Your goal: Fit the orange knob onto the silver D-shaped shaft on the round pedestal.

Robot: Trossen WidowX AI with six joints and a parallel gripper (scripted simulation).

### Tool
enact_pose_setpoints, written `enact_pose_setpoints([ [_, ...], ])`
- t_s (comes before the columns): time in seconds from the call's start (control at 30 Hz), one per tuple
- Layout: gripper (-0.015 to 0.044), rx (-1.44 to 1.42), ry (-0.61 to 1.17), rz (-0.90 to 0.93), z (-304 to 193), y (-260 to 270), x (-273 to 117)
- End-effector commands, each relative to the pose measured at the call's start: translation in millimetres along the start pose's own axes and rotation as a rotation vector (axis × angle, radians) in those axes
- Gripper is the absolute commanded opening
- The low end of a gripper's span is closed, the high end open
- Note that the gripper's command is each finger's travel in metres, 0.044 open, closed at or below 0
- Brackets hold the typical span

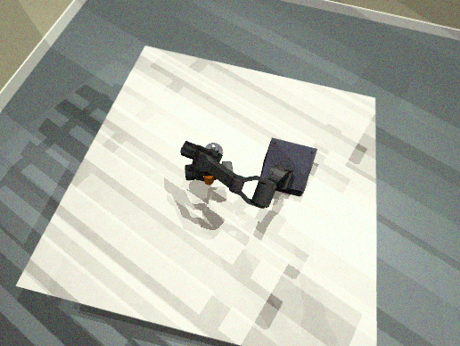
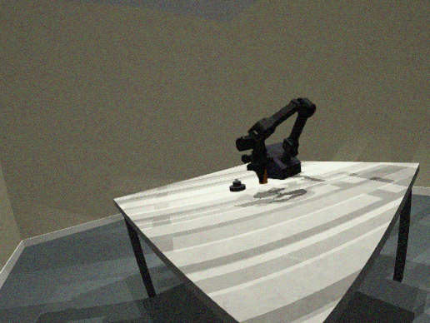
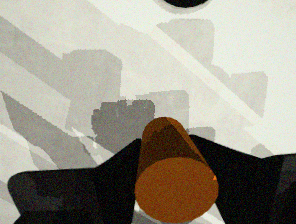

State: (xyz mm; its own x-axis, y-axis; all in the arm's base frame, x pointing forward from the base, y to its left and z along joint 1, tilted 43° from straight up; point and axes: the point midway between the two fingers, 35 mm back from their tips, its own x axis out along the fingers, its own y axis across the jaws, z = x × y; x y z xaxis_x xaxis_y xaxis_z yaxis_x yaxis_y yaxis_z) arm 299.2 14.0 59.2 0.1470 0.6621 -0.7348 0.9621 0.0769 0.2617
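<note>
The orange knob (image 1: 209, 179) (image 2: 265, 176) (image 3: 176, 190) is held between the fingers of my gripper (image 2: 262, 178) (image 3: 164, 141), which is shut on it. In the wrist view its round end faces the camera and its hole does not show. In the exterior view it hangs a little above the table, right of the round pedestal (image 2: 237, 188) (image 1: 217, 148). The pedestal is dark, with a short shaft on top. In the top view the arm partly covers it. Only the pedestal's dark rim (image 3: 185, 3) shows at the top of the wrist view. The shaft's flat side cannot be made out.
The arm's dark base (image 1: 291, 162) (image 2: 280, 166) stands on the pale table (image 1: 147, 276) (image 2: 267, 258), behind the knob in the exterior view. Striped shadows fall across the table top and around the gripper.
</note>
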Motion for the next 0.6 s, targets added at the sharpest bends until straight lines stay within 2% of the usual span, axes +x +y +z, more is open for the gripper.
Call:
enact_pose_setpoints([
  [0.0,0.0000,-0.006,-0.011,0.009,2.2,3.2,-16.1],
  [0.57,0.0000,-0.006,-0.008,0.008,4.4,2.7,-69.0],
])
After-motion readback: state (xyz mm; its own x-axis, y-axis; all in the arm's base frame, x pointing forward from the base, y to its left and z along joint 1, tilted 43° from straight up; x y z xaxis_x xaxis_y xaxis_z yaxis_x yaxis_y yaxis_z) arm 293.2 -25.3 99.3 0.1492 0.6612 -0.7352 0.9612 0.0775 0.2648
